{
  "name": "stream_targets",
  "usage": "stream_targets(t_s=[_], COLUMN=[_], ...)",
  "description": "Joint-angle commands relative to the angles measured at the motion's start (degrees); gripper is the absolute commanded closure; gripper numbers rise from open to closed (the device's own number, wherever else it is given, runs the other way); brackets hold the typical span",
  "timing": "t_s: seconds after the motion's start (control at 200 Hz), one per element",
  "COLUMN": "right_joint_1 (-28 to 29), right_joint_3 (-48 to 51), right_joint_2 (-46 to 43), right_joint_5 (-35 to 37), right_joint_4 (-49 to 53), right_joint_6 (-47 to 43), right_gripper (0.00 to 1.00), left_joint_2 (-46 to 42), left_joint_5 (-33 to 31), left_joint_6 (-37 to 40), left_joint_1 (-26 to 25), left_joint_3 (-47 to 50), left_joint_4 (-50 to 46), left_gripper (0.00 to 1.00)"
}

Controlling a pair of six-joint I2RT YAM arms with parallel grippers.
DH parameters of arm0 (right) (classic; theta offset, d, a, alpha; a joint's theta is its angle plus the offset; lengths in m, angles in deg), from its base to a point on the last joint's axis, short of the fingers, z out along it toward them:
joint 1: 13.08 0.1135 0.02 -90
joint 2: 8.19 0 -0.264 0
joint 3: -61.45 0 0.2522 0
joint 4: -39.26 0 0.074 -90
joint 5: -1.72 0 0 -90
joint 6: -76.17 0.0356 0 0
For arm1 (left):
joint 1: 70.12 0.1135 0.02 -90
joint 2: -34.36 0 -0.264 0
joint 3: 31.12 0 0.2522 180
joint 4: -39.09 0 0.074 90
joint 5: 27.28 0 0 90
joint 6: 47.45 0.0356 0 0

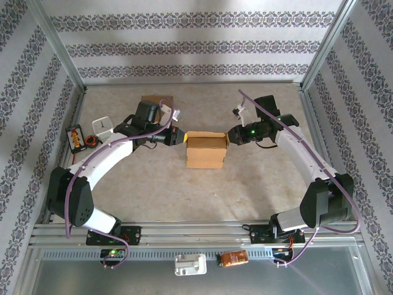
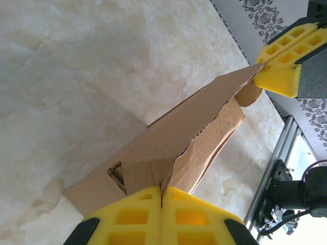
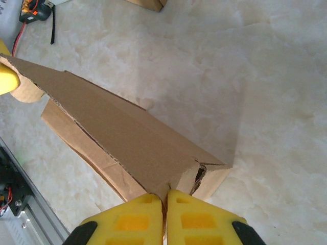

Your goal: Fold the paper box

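on the table (image 1: 258, 184): paper box (image 1: 204, 153) is sitting at the middle, between both arms.
left gripper (image 2: 162, 196): is pinching the box's top flap at its left end, yellow pads (image 2: 133, 217) pressed together.
right gripper (image 3: 164, 200): is pinching the opposite end likewise.

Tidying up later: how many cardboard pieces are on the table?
2: the paper box mid-table between the arms, and a flat brown piece near the far wall. More may hide under arms.
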Motion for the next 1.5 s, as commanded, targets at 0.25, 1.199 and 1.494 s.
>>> stream_targets(t_s=[0.25,1.199,1.494], right_joint_1=[2.5,2.1,3.8], right_joint_3=[1.6,1.5,4.5], right_joint_2=[0.4,2.2,1.7], right_joint_5=[-1.0,-3.5,0.0], right_joint_4=[-1.7,-0.1,-0.3], right_joint_6=[5.7,10.5,9.5], right_gripper=[0.92,0.93,0.94], left_joint_2=[-0.3,-2.1,-2.4], left_joint_5=[2.6,-0.6,-0.6], left_joint_6=[-2.0,2.7,2.5], left_joint_1=[-0.9,-1.7,-1.8], left_joint_3=[3.0,3.1,3.1], left_joint_4=[2.4,-1.7,-1.6], left_gripper=[0.98,0.99,0.99])
